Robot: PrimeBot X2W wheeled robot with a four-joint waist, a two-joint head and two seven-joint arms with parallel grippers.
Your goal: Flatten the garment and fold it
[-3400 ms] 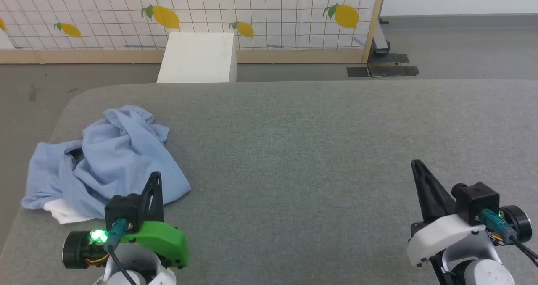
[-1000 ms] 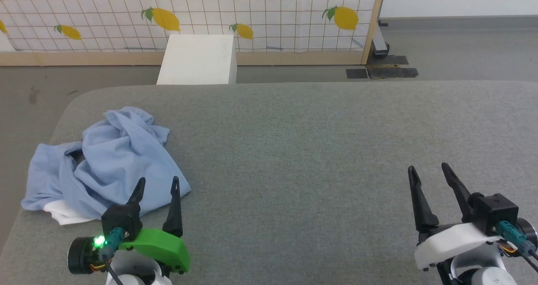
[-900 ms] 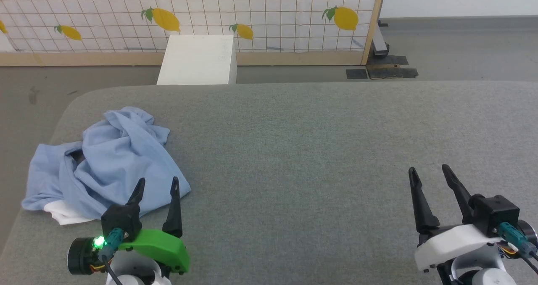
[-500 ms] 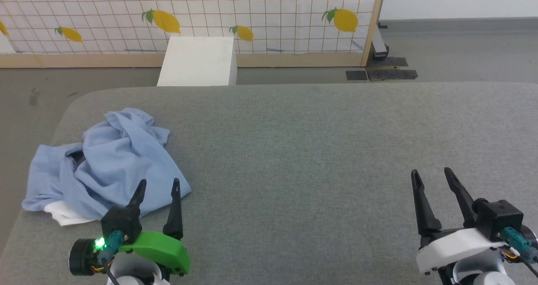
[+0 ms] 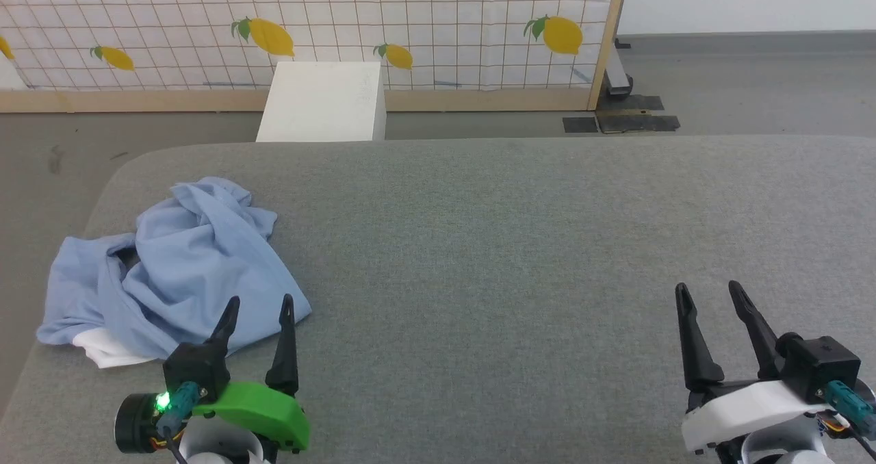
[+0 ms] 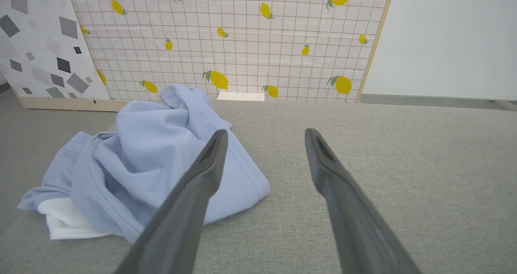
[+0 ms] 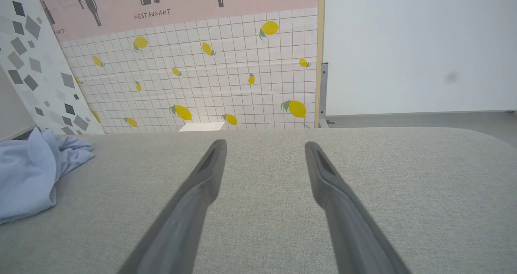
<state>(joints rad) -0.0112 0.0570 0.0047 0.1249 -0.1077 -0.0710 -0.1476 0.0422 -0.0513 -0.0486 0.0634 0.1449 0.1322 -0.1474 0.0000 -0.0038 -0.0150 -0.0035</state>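
I am judging: wide left gripper (image 5: pixel 261 300) should pinch one layer of polo shirt (image 5: pixel 185 259) hem just ahead; right gripper (image 5: pixel 707 286) wide, empty.

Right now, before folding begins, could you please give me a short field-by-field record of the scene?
surface: grey padded top
garment: light blue, crumpled in a heap near the top's left edge, white part showing at its near side
left claw: open, empty, tips by the garment's near right edge; contact unclear
right claw: open, empty, over bare top, well apart from the garment
background: white box before a lemon-print panel
task progress: not flattened, not folded
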